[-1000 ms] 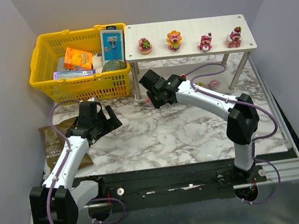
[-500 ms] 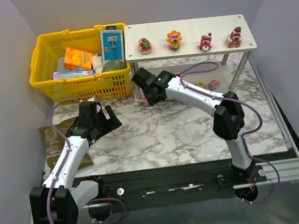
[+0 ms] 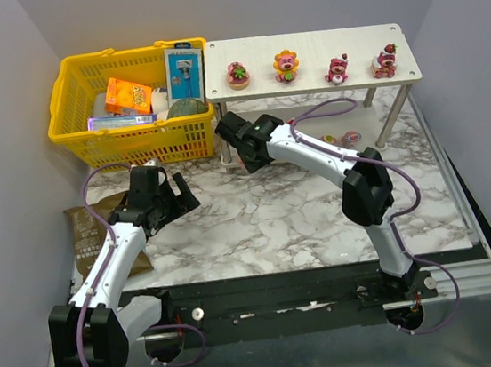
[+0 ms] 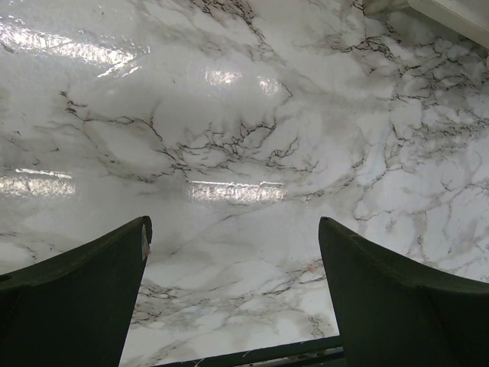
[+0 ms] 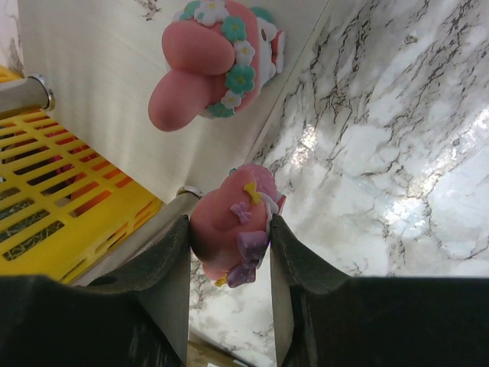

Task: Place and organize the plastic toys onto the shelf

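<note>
Right wrist: glossy pink toy (image 5: 233, 222), purple bow, between fingers (image 5: 170, 264).

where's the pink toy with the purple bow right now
In the right wrist view the bow toy is clamped in the right claw at the edge of the shelf's lower tier, below the flower-crowned toy there, with the yellow basket to its left.

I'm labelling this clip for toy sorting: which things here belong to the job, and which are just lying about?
Job: shelf; four toys on top; flower-crowned toy on the shelf; pink bow toy gripped in the right tool.

Lying about: yellow basket; orange box and blue packet in it; brown bag.
</note>
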{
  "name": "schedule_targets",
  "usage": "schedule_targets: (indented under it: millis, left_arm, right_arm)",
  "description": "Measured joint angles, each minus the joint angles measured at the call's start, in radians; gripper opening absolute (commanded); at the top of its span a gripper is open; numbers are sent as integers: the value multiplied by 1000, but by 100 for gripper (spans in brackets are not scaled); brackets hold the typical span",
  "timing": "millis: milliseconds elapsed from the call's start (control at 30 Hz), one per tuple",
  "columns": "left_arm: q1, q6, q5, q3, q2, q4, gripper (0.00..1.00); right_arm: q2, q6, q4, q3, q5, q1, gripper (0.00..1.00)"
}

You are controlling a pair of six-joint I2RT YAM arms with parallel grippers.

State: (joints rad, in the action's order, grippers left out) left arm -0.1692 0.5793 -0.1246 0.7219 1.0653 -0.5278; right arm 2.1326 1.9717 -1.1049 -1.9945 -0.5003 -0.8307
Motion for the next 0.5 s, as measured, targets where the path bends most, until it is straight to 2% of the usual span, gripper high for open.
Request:
schedule_targets:
  millis: [500]
  left_arm:
    - [0,0,0,0,10,-6,99]
  right_arm:
    - [18,0,60,0,-15,13,1]
